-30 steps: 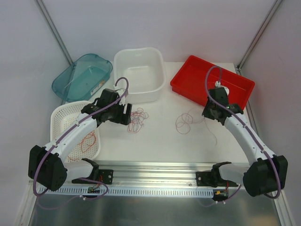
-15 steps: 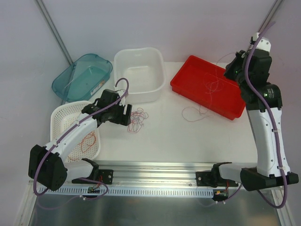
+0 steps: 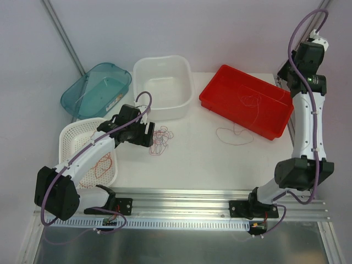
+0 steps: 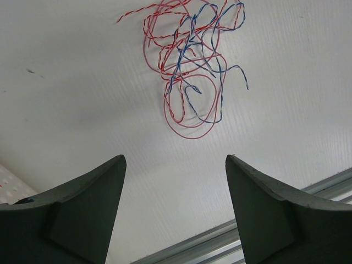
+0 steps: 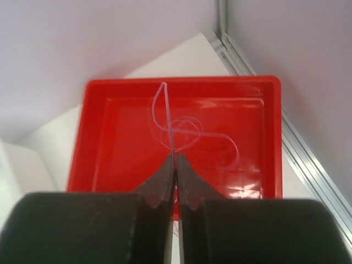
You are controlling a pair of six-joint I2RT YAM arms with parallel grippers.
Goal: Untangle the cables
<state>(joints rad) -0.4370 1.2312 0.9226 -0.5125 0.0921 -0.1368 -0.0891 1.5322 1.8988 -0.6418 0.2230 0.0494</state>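
Right gripper (image 5: 175, 158) high over red tray (image 5: 220, 81), jaws pressed together, pinching 1 pale cable (image 5: 165, 107). Its curls hang into tray, trailing loop (image 3: 234, 135) spills over rim onto table. 1 red cable (image 3: 103, 165) lies in white basket (image 3: 69, 137). Left gripper (image 4: 175, 165) spread wide, empty, above red-blue tangle (image 4: 190, 71) on table. Looks roughly midway: that knot not yet pulled apart
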